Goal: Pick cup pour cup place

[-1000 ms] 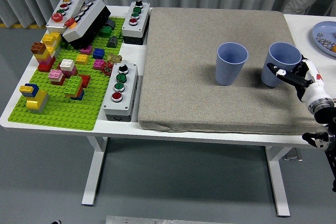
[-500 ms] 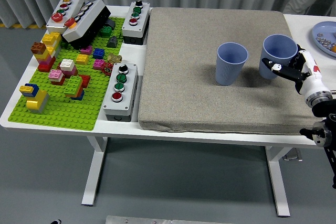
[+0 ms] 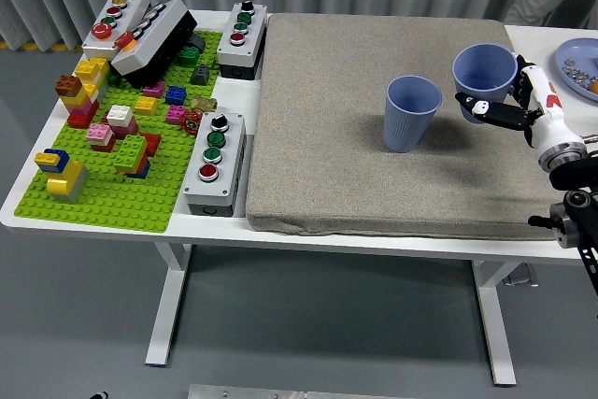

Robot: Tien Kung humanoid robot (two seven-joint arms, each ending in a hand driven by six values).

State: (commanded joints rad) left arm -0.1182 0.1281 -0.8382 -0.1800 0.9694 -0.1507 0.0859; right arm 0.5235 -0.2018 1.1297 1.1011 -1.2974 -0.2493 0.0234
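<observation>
Two blue ribbed cups are over the grey mat [image 3: 336, 119]. One cup [image 3: 411, 114] stands upright on the mat, right of its middle. My right hand [image 3: 509, 102] comes in from the right edge and is shut on the second cup [image 3: 484, 70], holding it raised above the mat to the right of the standing cup, roughly upright with its mouth open upward. Both cups look empty. My left arm is out of view.
A green brick baseplate [image 3: 121, 151] with several coloured bricks covers the table's left side. Button boxes [image 3: 214, 161] stand at the mat's left edge and at the back left [image 3: 241, 39]. A blue plate [image 3: 579, 64] with small items sits at the far right.
My right hand has lifted the right cup off the mat, up and slightly left toward the standing cup. The standing cup has not moved.
</observation>
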